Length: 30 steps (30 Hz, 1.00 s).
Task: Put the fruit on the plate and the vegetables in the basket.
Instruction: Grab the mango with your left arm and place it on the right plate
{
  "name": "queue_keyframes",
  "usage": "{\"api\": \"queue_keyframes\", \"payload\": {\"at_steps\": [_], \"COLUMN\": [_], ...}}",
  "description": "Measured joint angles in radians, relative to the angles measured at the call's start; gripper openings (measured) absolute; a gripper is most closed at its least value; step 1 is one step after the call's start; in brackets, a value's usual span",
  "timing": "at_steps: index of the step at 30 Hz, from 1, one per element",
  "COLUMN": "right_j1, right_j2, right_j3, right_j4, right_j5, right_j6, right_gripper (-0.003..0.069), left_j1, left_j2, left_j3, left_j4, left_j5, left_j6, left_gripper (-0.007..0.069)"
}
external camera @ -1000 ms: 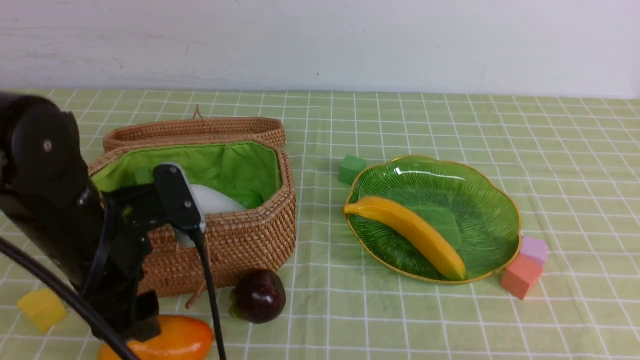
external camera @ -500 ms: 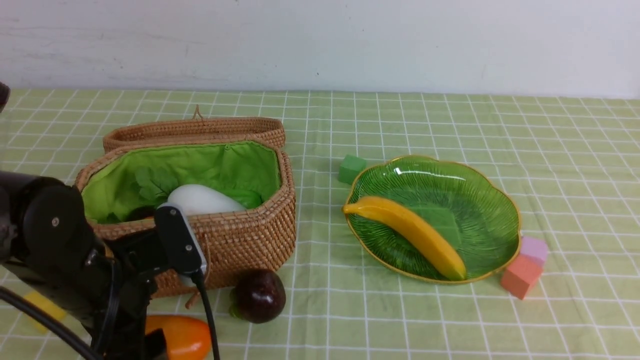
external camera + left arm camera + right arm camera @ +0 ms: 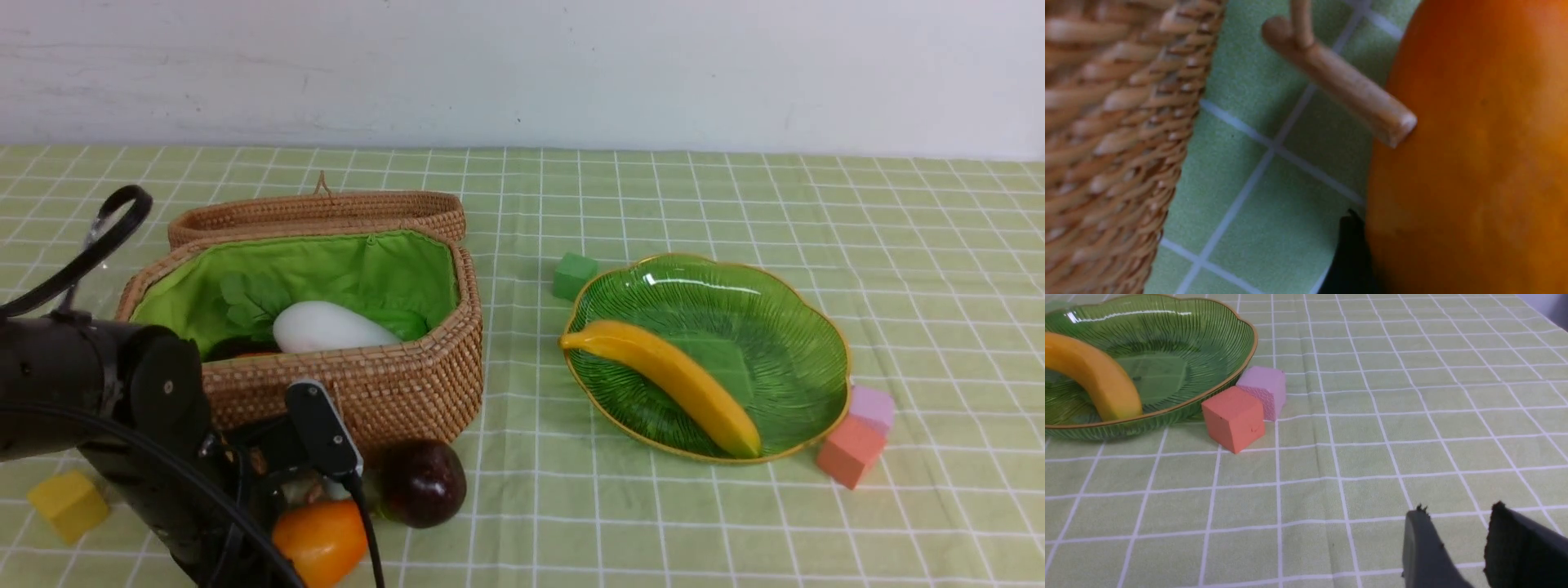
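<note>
- Surface [image 3: 735, 204]: green checked cloth that carries every item.
- Basket [image 3: 408, 384]: wicker with a green lining, lid open, on the left half of the surface at mid-depth. It holds a white radish [image 3: 326, 328] and something dark beside it that cannot be identified.
- Plate [image 3: 735, 302]: green glass, right of centre. Judged fragile, so fruit should be set down gently.
- Left pincer [image 3: 302, 478]: low at the near-left corner, against the mango. One dark finger touches the fruit's side, but whether it is gripping cannot be told.
- Banana [image 3: 669, 380]: lying in the plate.
- Mango [image 3: 322, 539]: at the near edge toward the left corner, in front of the basket and touching its wooden toggle [image 3: 1339, 81]. Judged light, rigid, glossy and slippery, so best taken squarely across its narrow middle.
- Maroon fruit [image 3: 423, 482]: on the cloth just beside the mango. It is round and likely to roll.
- Right pincer [image 3: 1457, 547]: parted and empty, low over the surface.
</note>
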Motion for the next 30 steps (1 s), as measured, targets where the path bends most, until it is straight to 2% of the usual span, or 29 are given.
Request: {"api": "queue_keyframes", "payload": {"at_steps": [12, 18, 21, 24, 27, 30], "right_j1": [0.000, 0.000, 0.000, 0.000, 0.000, 0.000], "right_j2": [0.000, 0.000, 0.000, 0.000, 0.000, 0.000], "right_j3": [0.000, 0.000, 0.000, 0.000, 0.000, 0.000], "right_j4": [0.000, 0.000, 0.000, 0.000, 0.000, 0.000], "right_j5": [0.000, 0.000, 0.000, 0.000, 0.000, 0.000], "right_j6": [0.000, 0.000, 0.000, 0.000, 0.000, 0.000], "right_gripper": [0.0239, 0.0239, 0.0239, 0.0239, 0.0239, 0.0239], "left_j1": [0.000, 0.000, 0.000, 0.000, -0.012, -0.085], "left_j2": [-0.071, -0.202, -0.261, -0.279, -0.270, -0.211], "left_j3": [0.000, -0.023, -0.084, -0.209, -0.286, -0.425], "left_j4": [-0.049, -0.092, -0.162, -0.312, -0.404, -0.472], "left_j5": [0.046, 0.180, 0.261, 0.333, 0.347, 0.313], "left_j6": [0.001, 0.030, 0.035, 0.039, 0.047, 0.052], "left_gripper": [0.0516, 0.0516, 0.0516, 0.0516, 0.0516, 0.0516]}}
